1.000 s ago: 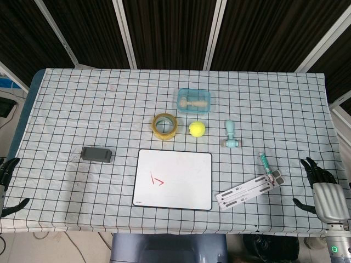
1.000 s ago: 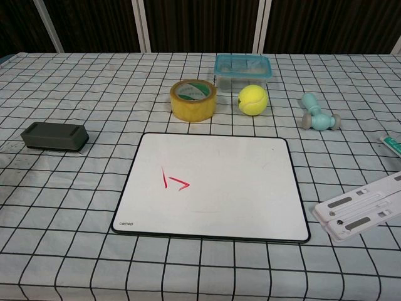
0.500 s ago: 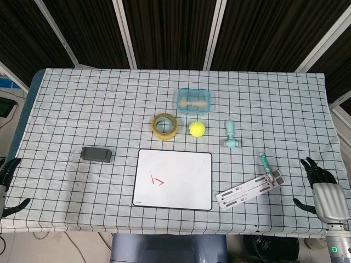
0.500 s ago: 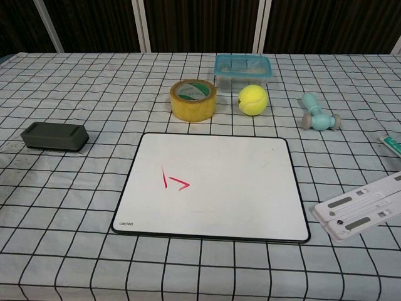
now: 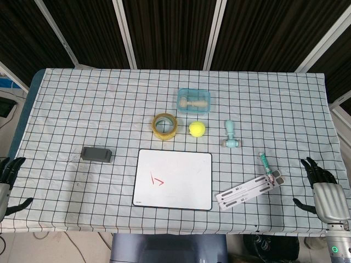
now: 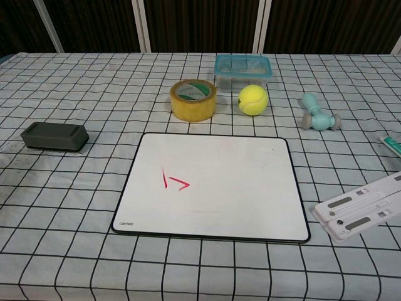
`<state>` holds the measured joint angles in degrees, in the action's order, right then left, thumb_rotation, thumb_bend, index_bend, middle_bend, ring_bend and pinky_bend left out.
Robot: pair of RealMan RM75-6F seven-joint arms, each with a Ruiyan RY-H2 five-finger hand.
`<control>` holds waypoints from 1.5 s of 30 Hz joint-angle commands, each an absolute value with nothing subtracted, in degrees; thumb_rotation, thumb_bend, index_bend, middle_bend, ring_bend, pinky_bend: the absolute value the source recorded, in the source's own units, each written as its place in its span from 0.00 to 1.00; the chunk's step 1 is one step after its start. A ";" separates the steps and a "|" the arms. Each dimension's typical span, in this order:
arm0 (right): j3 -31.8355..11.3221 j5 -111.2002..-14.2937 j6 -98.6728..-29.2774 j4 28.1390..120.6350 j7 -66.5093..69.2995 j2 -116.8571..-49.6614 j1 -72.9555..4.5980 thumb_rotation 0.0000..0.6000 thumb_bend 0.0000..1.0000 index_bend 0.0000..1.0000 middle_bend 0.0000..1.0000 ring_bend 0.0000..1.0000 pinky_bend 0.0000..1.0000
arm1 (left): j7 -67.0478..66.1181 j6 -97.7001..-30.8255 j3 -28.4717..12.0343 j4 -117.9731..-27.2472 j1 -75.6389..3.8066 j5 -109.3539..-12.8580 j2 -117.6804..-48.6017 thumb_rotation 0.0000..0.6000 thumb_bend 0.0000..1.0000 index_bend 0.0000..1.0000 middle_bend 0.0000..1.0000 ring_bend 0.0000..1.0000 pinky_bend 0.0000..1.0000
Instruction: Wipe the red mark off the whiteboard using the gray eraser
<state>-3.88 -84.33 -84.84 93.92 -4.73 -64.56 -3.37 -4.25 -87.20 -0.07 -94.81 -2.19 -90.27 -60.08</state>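
Nothing held: left hand [image 5: 6, 183] and right hand [image 5: 323, 189] spread empty at the near corners. Gray eraser [image 5: 97, 154] left of whiteboard [image 5: 181, 164]; red mark [image 5: 157, 179] unwiped. Risk of shoving the board if pressed carelessly.

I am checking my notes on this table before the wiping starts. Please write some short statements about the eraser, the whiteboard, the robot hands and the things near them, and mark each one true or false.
1. The gray eraser lies on the tablecloth, left of the whiteboard and apart from it. True.
2. The red mark is on the right half of the whiteboard. False: it is on the left half.
3. The left robot hand holds the eraser. False: it is at the table's near left edge, fingers apart, holding nothing.
4. The yellow ball sits between the tape roll and the light blue tool. True.
5. The right robot hand rests on the whiteboard. False: it is off the table's right edge.
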 commanded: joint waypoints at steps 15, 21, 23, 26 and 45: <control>-3.86 -84.33 -84.83 93.98 -4.51 -64.53 -3.34 1.00 0.07 0.04 0.08 0.19 0.22 | -18.41 -75.27 -4.20 -103.77 -11.03 -84.29 -58.63 1.00 0.09 0.00 0.08 0.00 0.04; -3.91 -84.17 -84.65 94.03 -4.49 -64.50 -3.41 1.00 0.08 0.04 0.08 0.19 0.22 | -28.84 -71.24 -6.73 -107.20 -14.78 -77.34 -61.17 1.00 0.09 0.00 0.09 0.00 0.04; -3.87 -84.18 -84.66 94.04 -4.51 -64.50 -3.38 1.00 0.08 0.04 0.08 0.19 0.22 | -31.39 -69.17 -7.37 -107.87 -16.47 -75.02 -61.96 1.00 0.09 0.00 0.09 0.00 0.04; -3.87 -84.20 -84.72 94.03 -4.52 -64.53 -3.36 1.00 0.07 0.04 0.08 0.19 0.22 | -34.93 -65.38 -8.76 -107.66 -19.67 -70.31 -63.28 1.00 0.09 0.00 0.09 0.00 0.04; -4.05 -83.26 -84.28 94.05 -5.37 -64.97 -3.42 1.00 0.07 0.04 0.08 0.19 0.22 | -45.98 -50.65 -10.31 -92.99 -38.22 -48.09 -73.17 1.00 0.13 0.02 0.19 0.00 0.04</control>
